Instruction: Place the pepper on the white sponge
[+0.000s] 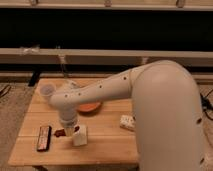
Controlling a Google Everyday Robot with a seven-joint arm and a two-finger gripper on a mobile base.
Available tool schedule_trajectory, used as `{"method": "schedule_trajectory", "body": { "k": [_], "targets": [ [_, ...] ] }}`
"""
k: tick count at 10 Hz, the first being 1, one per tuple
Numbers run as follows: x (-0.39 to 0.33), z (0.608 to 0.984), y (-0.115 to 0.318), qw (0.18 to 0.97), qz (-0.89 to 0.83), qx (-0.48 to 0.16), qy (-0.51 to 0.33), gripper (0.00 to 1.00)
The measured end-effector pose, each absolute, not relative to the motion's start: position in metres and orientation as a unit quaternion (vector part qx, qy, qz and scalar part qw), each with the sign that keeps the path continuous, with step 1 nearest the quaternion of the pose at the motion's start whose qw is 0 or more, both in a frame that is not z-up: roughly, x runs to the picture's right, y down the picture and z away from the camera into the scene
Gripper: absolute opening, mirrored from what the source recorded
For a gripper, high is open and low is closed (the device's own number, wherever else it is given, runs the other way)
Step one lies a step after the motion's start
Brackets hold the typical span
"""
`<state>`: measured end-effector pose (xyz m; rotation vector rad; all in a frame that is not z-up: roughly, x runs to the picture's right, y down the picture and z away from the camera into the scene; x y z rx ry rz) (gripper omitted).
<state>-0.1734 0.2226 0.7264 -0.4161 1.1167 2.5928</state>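
The pepper [61, 132] is a small dark red-brown piece at the tip of my gripper [69, 130], just above the wooden table [110, 145]. My gripper hangs down from the white arm and is shut on the pepper. The white sponge [80, 136] lies flat on the table right beside the gripper, on its right. The pepper is just left of the sponge's left edge. The arm hides part of the sponge's top.
A dark remote-like bar [44, 137] lies left of the gripper. An orange bowl [90, 106] sits behind it and a white cup [46, 90] at the back left. A small white labelled item [127, 121] lies to the right. A dark wall runs behind the table.
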Motion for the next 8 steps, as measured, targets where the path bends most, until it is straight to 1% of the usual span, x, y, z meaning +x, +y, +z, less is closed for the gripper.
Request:
{"method": "schedule_trajectory", "body": {
  "k": [4,8],
  "targets": [
    [-0.147,0.738,0.239,0.108,0.9,-0.122,0.405,0.03],
    [-0.144,0.749,0.227,0.104,0.904,-0.119,0.397,0.03]
  ]
}}
